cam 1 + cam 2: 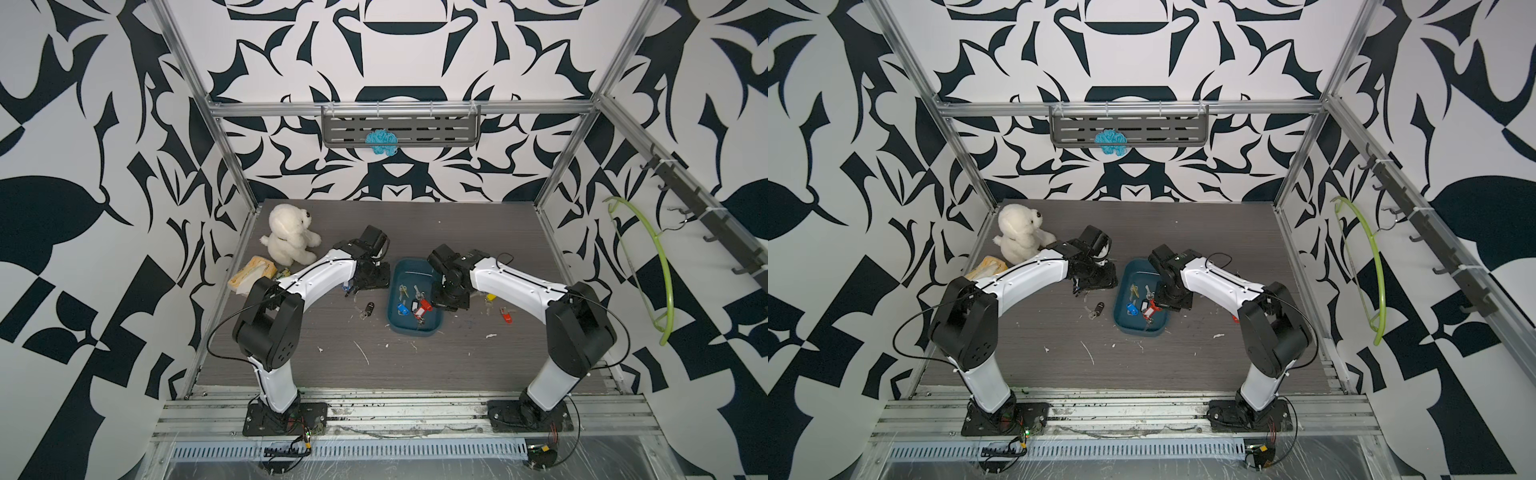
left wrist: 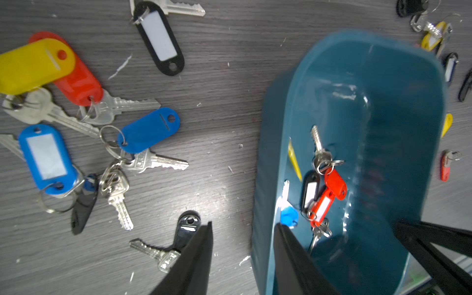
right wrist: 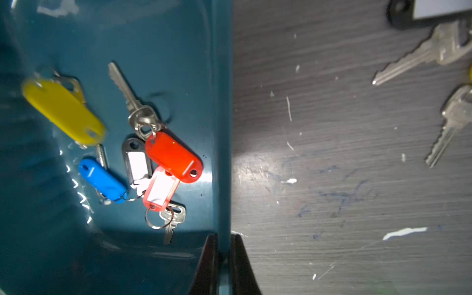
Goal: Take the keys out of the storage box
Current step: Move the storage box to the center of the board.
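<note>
- Keys [image 3: 166, 155] in box [image 3: 153, 38]: I count five tags (yellow, blue, black, 2 red). They're bunched on the floor close to the wall the R gripper holds, w/ yellow a bit apart from the rest.
- Box sits mid-table in both top views, btwn the two arms. It's flat, not tipped.
- R gripper [image 3: 222, 236]: clenched on the box's right-side wall, one finger inside, one outside.
- L gripper [image 2: 244, 223]: released, fingers apart, grasping nothing. It hangs over the table [image 1: 374, 365] just beside the box's left side. In its wrist view the box wall shows btwn the fingers, but I can't tell whether they touch it.
- Black-tag key [image 2: 187, 229] lies on the table right by one L finger.
- Heap [image 2: 143, 130] of keys out of the box, left of it: yellow, red, blue and black tags, rings tangled.
- Right of the box, near the R arm: yellow-tag key [image 1: 491, 297] and red-tag key [image 1: 505, 316], both on the table.
- Far-left corner: bear [image 1: 289, 239], w/ tissue pack [image 1: 252, 274] just beside it.
- Green hanger [image 1: 660, 266] hangs on the right wall's hooks.
</note>
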{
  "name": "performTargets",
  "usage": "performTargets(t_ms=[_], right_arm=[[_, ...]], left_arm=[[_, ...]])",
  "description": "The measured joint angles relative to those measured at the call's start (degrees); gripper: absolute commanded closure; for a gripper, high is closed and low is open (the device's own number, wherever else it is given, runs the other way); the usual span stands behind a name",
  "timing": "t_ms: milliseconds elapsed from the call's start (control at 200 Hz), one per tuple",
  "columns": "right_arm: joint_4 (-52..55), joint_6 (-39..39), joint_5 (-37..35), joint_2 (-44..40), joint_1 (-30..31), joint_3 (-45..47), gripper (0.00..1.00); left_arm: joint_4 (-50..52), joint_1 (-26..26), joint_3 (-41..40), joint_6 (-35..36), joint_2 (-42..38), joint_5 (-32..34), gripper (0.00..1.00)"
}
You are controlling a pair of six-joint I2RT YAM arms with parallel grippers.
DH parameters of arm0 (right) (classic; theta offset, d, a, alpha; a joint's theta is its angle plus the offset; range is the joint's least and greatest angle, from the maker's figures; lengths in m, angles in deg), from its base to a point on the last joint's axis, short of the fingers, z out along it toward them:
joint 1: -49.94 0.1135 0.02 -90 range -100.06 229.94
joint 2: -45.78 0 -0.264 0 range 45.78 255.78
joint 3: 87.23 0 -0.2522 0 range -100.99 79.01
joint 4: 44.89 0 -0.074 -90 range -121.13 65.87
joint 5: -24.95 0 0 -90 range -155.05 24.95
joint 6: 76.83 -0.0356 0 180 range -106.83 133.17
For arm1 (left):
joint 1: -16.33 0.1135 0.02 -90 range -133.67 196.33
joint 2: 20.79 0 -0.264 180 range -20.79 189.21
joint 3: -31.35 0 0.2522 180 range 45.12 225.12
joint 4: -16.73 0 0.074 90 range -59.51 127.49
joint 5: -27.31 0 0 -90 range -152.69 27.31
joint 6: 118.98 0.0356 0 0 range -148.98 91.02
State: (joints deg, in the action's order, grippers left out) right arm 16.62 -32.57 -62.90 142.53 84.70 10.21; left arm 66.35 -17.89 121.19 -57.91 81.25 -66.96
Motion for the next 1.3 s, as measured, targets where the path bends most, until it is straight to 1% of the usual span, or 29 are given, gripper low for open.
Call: performTargets(t_ms=[300,540,570,635,680,735,835,950,1130,1200,1300], right_arm=[[1.7,1.0,0.5,-3.5,1.5,1.5,1.0],[1.7,1.2,1.4,-7.4,5.2,8.2,1.0],[1.7,1.2,1.5,-8.2,5.4,8.9,0.94],[2.1,1.1,1.7,-9.6,5.4,10.0,0.71],[2.7,0.7,1.9,-10.3,5.4,10.2,0.6],[3.3,1.0,2.1,-10.9,5.4,10.2,0.53],[4.8,1.0,2.1,-12.1,5.4,9.8,0.5],[8.2,0.9,1.6,-13.8,5.5,7.5,0.49],[12.2,0.4,0.3,-15.5,5.5,-1.2,0.57],[12.3,-0.2,0.1,-14.2,5.6,-5.3,0.59],[11.2,-1.2,0.0,-9.5,6.3,-9.7,0.61]], left_arm=[[0.5,0.0,-0.5,0.0,-1.4,0.4,0.55],[1.3,0.0,-2.0,0.0,-3.7,0.9,0.55],[1.3,0.0,-2.2,0.0,-3.8,1.0,0.55],[1.6,0.0,-2.4,0.0,-3.9,1.1,0.55],[1.7,0.0,-2.4,0.0,-3.9,1.1,0.55],[1.7,0.0,-2.4,0.0,-4.0,1.3,0.55],[1.8,0.0,-2.4,-0.1,-4.1,1.5,0.54],[1.9,0.0,-2.4,-0.2,-4.4,1.5,0.52],[2.2,0.0,-2.4,-0.2,-4.9,1.6,0.52],[2.3,0.0,-2.4,-0.2,-5.2,1.6,0.52],[2.3,0.0,-2.4,-0.2,-5.4,1.6,0.52]])
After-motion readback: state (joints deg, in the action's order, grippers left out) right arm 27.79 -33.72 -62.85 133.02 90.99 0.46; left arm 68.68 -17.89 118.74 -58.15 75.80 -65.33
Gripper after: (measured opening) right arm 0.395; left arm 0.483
